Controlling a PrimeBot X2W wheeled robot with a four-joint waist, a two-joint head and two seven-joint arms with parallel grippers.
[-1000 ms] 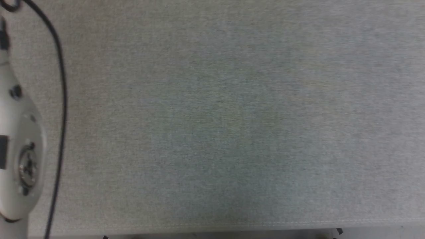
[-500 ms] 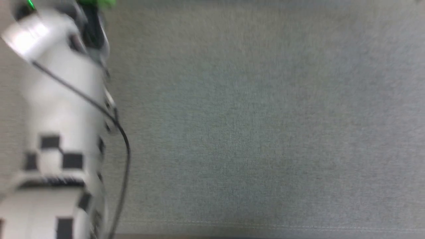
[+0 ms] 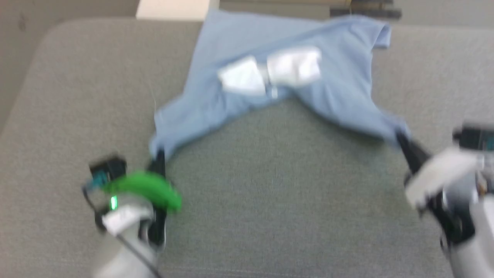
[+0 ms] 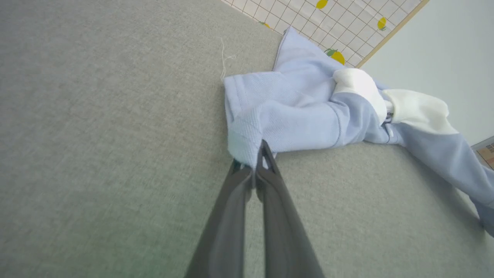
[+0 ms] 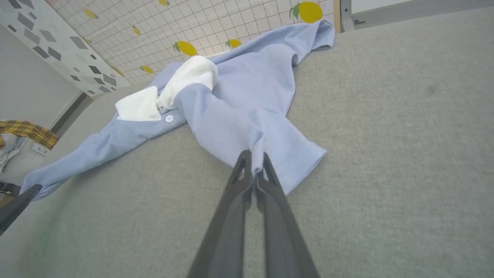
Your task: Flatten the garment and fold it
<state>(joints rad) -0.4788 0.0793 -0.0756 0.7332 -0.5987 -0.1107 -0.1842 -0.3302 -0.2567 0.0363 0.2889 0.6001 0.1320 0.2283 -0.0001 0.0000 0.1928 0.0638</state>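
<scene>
Two grippers, left gripper and right gripper, pinch my garment's sleeve hems; uneven pulling may slip one free.

The head camera has swung up; a light blue short-sleeved knit polo shirt now shows, stretched between left jaws and right jaws.

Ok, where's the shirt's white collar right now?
Head view: the white collar lies top centre on the blue shirt, near the far edge of the grey surface, roughly midway between the left gripper and right gripper pinching its sleeves.
</scene>
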